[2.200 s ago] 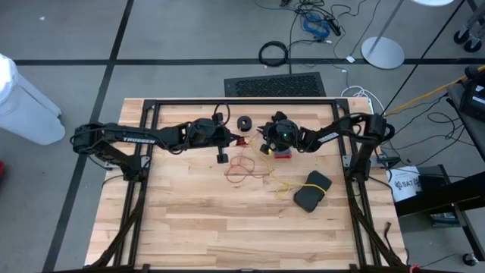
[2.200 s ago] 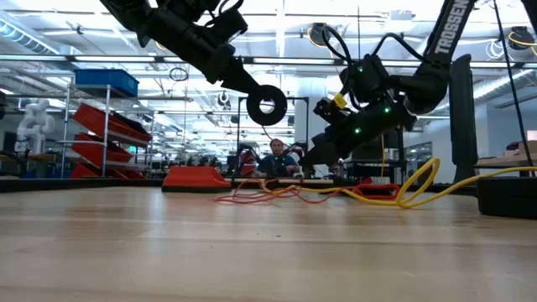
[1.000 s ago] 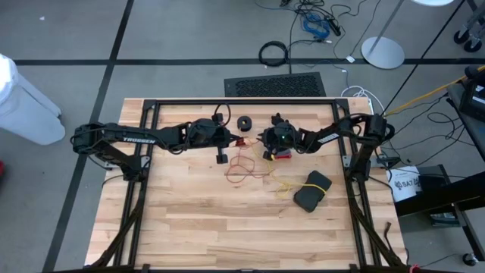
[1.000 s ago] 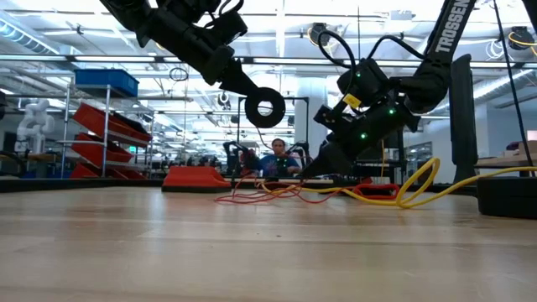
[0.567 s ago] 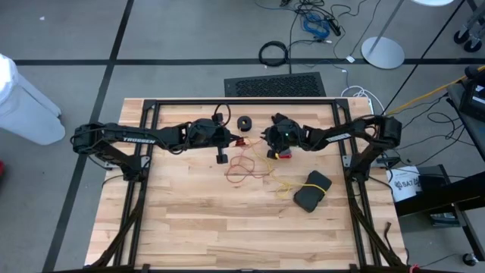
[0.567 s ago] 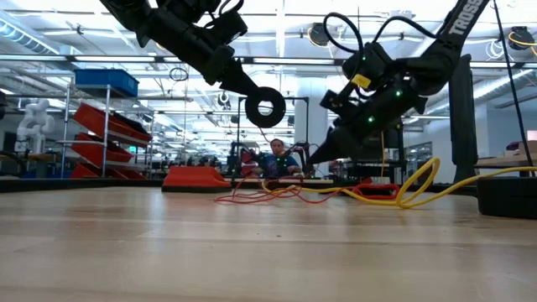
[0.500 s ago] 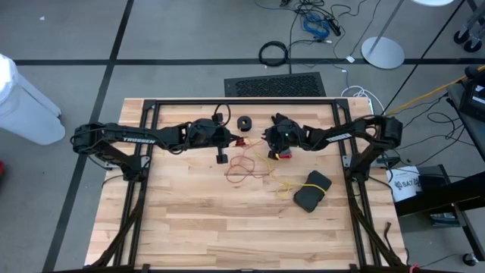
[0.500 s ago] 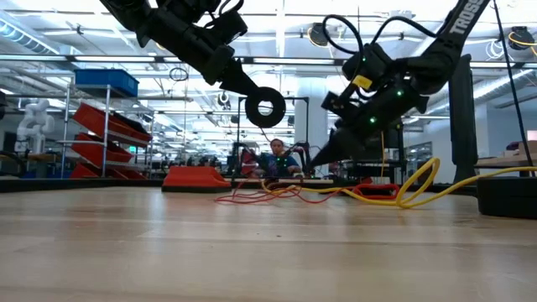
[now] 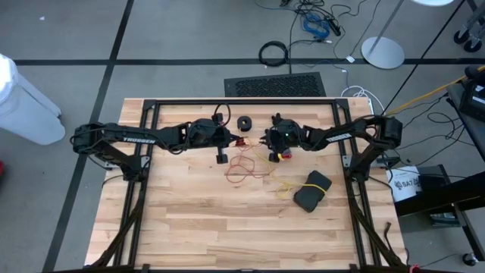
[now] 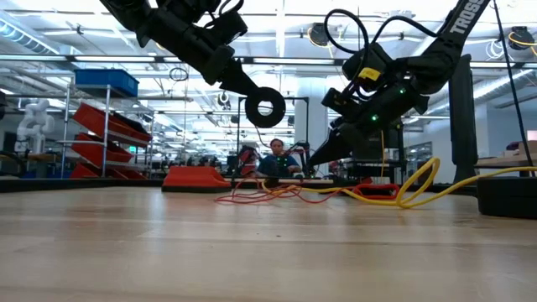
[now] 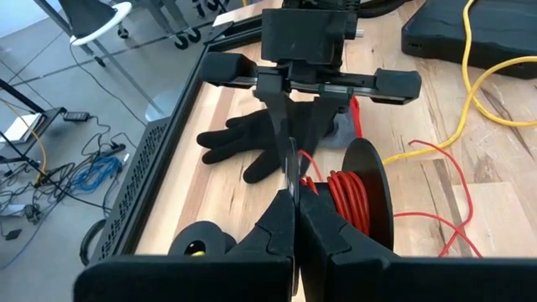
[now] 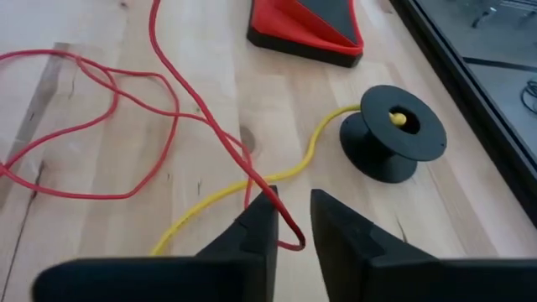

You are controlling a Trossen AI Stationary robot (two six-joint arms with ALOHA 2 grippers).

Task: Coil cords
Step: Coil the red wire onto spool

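Right gripper point(image 12: 291, 220) narrowly parted, red cord point(image 12: 168, 109) running between its fingertips, above the tabletop point(image 12: 201, 101). Yellow cord point(image 12: 252, 180) crosses there, ending at its black reel point(image 12: 393, 134). Left gripper point(image 11: 295, 222) clamps the red-wound reel point(image 11: 357, 189), lifted off the table.

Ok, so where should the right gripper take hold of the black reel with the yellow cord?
Probably the top flange's rim, from above: the black reel stands on its other flange, so that disc faces up. Bring the open right gripper down astride it, clear of the side where the yellow cord leaves. The left gripper holds the red reel.
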